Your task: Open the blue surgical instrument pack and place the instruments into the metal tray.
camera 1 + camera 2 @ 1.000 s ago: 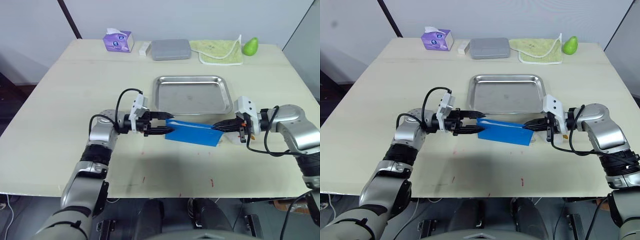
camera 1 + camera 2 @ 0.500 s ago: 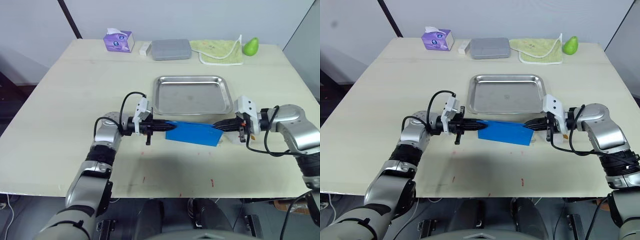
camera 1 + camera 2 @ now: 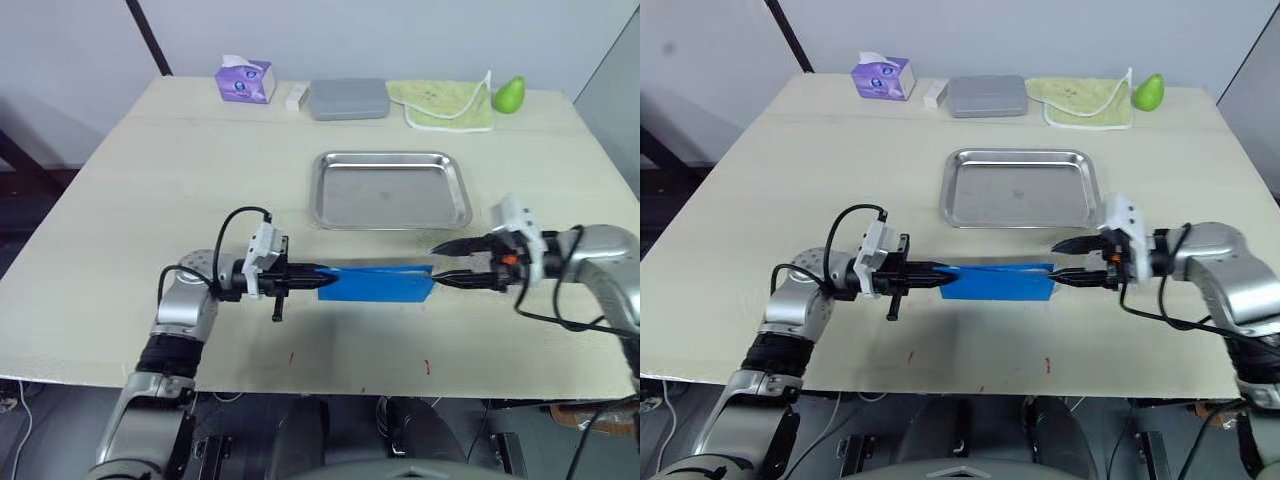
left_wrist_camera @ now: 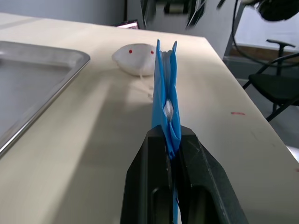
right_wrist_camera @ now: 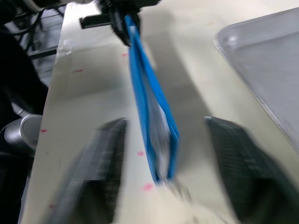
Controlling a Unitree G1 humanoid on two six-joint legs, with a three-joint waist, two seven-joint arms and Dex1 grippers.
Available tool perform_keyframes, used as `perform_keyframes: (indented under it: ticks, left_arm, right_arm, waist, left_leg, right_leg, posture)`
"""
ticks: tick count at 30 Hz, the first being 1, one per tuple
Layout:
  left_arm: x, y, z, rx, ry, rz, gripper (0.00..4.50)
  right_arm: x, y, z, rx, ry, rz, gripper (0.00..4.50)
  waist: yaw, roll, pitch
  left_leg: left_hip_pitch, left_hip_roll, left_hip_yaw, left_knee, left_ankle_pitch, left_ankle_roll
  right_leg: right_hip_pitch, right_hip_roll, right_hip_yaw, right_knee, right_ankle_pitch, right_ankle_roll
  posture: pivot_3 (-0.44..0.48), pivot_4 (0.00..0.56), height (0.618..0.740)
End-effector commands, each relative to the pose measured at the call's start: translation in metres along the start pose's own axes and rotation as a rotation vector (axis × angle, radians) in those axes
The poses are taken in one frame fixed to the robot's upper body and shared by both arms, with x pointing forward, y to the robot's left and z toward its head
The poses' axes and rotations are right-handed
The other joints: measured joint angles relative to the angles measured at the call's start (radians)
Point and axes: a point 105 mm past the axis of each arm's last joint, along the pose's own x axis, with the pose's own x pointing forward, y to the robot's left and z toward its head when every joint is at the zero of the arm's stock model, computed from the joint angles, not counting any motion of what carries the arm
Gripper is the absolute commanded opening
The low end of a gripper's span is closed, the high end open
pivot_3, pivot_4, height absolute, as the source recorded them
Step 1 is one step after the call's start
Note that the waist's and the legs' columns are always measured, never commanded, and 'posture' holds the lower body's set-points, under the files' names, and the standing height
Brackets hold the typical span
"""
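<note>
The blue surgical instrument pack point(image 3: 378, 283) hangs edge-up just above the table in front of the metal tray point(image 3: 390, 190). My left gripper point(image 3: 318, 281) is shut on its left end; the left wrist view has both fingers pinching the blue pack point(image 4: 164, 84) edge. My right gripper point(image 3: 438, 268) stands open at the pack's right end, one finger on each side and neither touching it. In the right wrist view the pack point(image 5: 149, 107) runs away between those spread fingers. The instruments are hidden inside the pack. The tray holds nothing.
A grey case point(image 3: 347, 99), a purple tissue box point(image 3: 246, 80), a green cloth point(image 3: 448, 103) and a green pear-shaped thing point(image 3: 510, 94) line the far edge. A small white rounded object point(image 4: 135, 57) lies on the table beyond the pack's right end.
My left gripper shut on the pack's left end, then my right gripper opened and let go of the right end. The pack stayed edge-up. The camera view shifted.
</note>
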Motion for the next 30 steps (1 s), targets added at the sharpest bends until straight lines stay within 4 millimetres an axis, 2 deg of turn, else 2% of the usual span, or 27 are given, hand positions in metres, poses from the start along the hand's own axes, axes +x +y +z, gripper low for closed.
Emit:
perform_keyframes:
  ticks: [1,3,6,13,18,22,30]
  left_arm:
    - [-0.008,-0.005,0.005,0.021,0.001,0.015,0.0]
    - [-0.007,-0.007,0.005,0.017,-0.002,0.016,0.0]
    - [-0.005,-0.009,0.004,0.015,-0.006,0.017,0.0]
    - [-0.004,-0.007,0.002,0.009,-0.004,0.009,0.0]
    - [-0.003,-0.007,-0.002,0.007,-0.005,0.003,0.0]
    - [0.0,-0.008,-0.004,0.01,-0.006,-0.009,0.0]
    - [0.002,-0.009,-0.007,0.012,-0.003,-0.021,0.0]
  right_arm:
    - [-0.037,0.021,0.019,-0.017,-0.051,-0.007,4.4]
    - [-0.056,0.038,0.026,-0.015,-0.065,-0.03,4.4]
    - [-0.068,0.052,0.03,-0.02,-0.068,-0.079,4.4]
    - [-0.083,0.068,0.034,-0.003,-0.059,-0.188,4.4]
    - [-0.084,0.072,0.037,0.013,-0.065,-0.203,4.4]
    - [-0.076,0.057,0.029,-0.008,-0.043,-0.292,4.4]
    - [-0.046,0.01,-0.02,0.049,0.135,-0.388,4.4]
  waist:
    - [0.005,0.0,0.0]
    - [0.011,0.001,0.0]
    - [0.011,0.001,0.0]
    - [0.012,0.001,0.0]
    - [0.012,0.001,0.0]
    - [0.012,0.001,0.0]
    - [0.013,0.001,0.0]
  left_leg:
    - [0.0,0.0,-0.001,0.0,0.0,0.0]
    - [-0.001,0.0,-0.001,-0.001,0.0,0.0]
    - [0.0,0.0,-0.001,-0.001,0.0,0.0]
    - [0.001,0.0,-0.001,-0.001,0.0,0.0]
    - [0.001,0.0,-0.002,-0.001,0.0,0.0]
    - [0.001,0.0,-0.002,-0.001,0.0,0.0]
    - [0.001,-0.001,-0.002,0.0,0.0,0.0]
  right_leg:
    - [0.0,0.0,0.0,0.0,0.0,0.0]
    - [0.0,0.001,0.0,-0.001,0.0,0.0]
    - [0.0,0.001,0.0,-0.001,0.0,0.0]
    - [0.003,0.001,0.0,-0.001,0.0,0.0]
    - [0.003,0.001,0.0,-0.001,0.0,0.0]
    - [0.003,0.001,0.0,-0.002,0.0,0.0]
    - [0.003,0.001,0.001,-0.002,0.0,0.0]
  posture:
    - [0.0,0.15,0.738]
    - [0.0,0.15,0.738]
    - [0.0,0.15,0.738]
    - [0.0,0.15,0.738]
    - [0.0,0.15,0.738]
    - [0.0,0.15,0.738]
    - [0.0,0.15,0.738]
